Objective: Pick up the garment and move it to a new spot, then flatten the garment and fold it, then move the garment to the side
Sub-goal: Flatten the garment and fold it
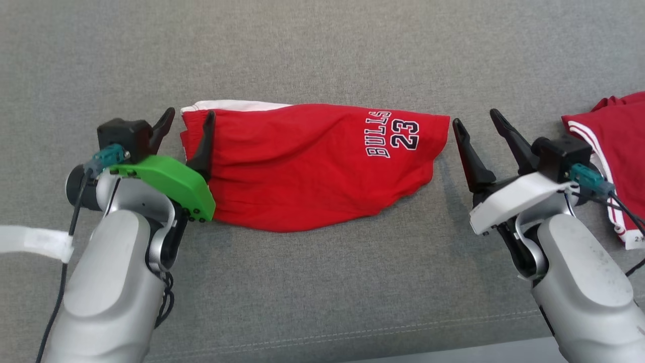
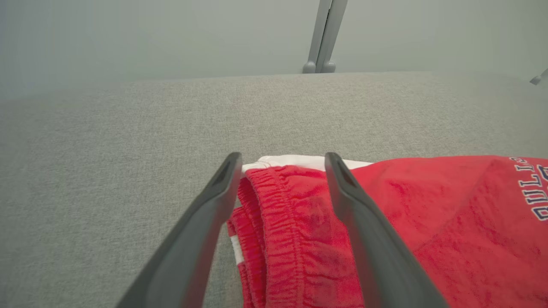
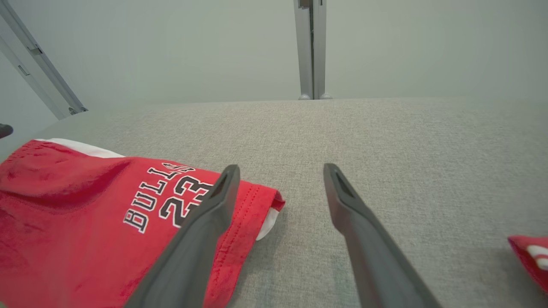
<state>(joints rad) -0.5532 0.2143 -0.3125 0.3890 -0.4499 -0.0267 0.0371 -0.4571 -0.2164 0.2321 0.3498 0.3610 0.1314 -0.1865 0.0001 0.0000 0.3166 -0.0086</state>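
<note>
Since the red jersey-knit shorts (image 1: 312,166) with the "BULLS 23" print lie doubled over and rumpled in the middle of the frame on the grey cloth-covered counter (image 1: 322,45), we judge the folding not yet begun. The step in hand looks like picking them up by their ends to move and flatten them.

Our left claw (image 1: 190,113), left of centre in the head view, has its fingers spread apart and straddles the elastic waistband. One finger is over the red cloth and the other just off its edge, gripping nothing. Our right claw (image 1: 475,117), right of centre, is likewise spread and empty, just beside the hem end and apparently not touching it. Both forearms rise from the lower corners, fingers pointing up the frame and held low over the counter.

Next we would need to lower each claw onto its end and pinch all layers together, so the fold does not slip open. A second red garment with white stripes (image 1: 612,131) lies at the right edge, apart from the shorts.
</note>
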